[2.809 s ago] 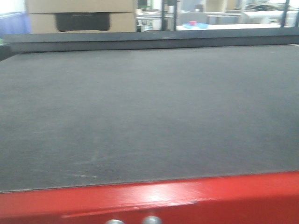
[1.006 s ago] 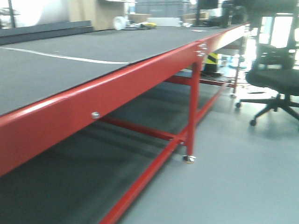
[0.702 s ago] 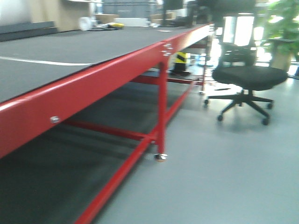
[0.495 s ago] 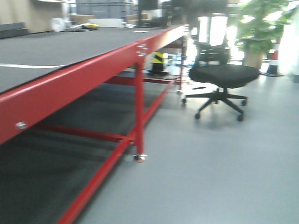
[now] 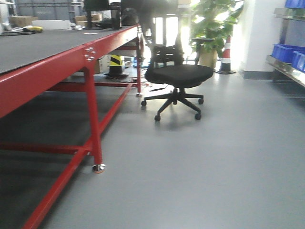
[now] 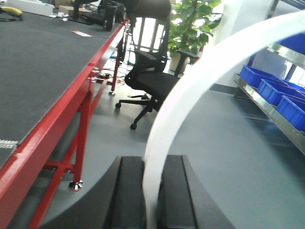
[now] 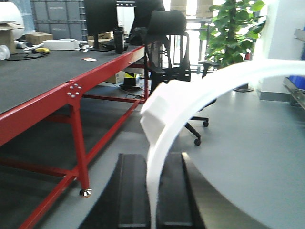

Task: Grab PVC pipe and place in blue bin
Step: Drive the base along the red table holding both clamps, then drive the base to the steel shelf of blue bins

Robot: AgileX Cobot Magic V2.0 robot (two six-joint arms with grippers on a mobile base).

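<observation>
In the left wrist view a white curved PVC pipe (image 6: 200, 71) arcs up and to the right, and my left gripper (image 6: 153, 164) is shut on its lower end. The right wrist view shows another white curved PVC pipe (image 7: 190, 93) with a wider collar end, held by my shut right gripper (image 7: 153, 160). Blue bins (image 6: 267, 86) stand in a row on a metal shelf at the right, some way ahead; several blue bins (image 5: 285, 51) also show at the right edge of the front view. Neither gripper appears in the front view.
A long red-framed table (image 5: 57, 71) with a dark top runs along the left. A black office chair (image 5: 178, 76) stands on the grey floor (image 5: 214, 162) ahead. Behind it are a potted plant (image 5: 212, 24) and a striped cone (image 5: 226, 55).
The front view has swung right, from the dark table top past the red table edge to the floor, the chair and the shelf with blue bins.
</observation>
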